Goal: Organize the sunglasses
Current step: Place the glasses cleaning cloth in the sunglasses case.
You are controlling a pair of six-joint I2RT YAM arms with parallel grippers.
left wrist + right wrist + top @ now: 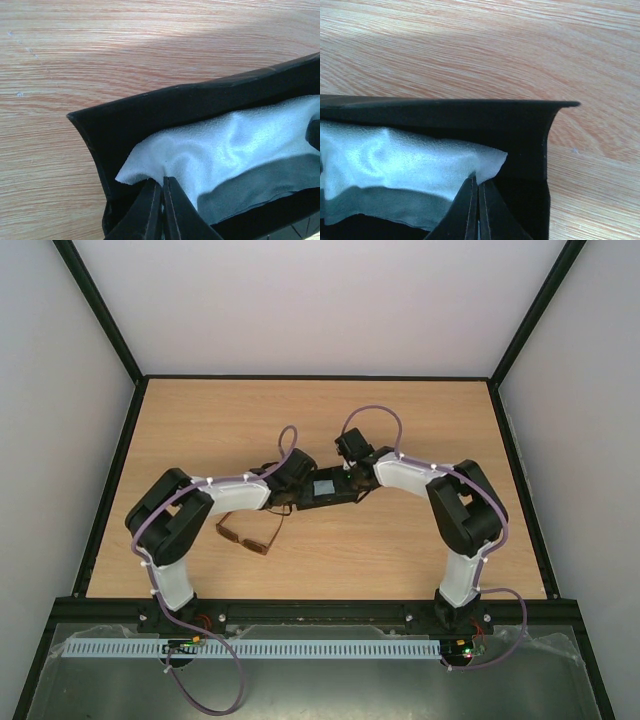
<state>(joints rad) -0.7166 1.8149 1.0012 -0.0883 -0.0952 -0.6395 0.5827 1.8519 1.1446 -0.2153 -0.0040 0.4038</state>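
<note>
Black and slim, the case (330, 500) lies open at the middle of the wooden desk (400, 430), with a light blue cloth (225, 150) crumpled inside it. Both arms bend inward to meet at the case, one at each end.

The left gripper (161, 182) sits at the case's left end, clenched with only a thin slit between its fingers, the tips at a corner of the cloth. The right gripper (477, 182) sits at the case's right end, fingers pressed tight together just beside the cloth's edge. Neither wrist view makes clear whether either gripper is pinching the case's near wall.

The sunglasses (248, 536) lie outside the case, flat on the desk to its left and nearer the arm bases, close to the left arm. One temple arm points toward the case.
</note>
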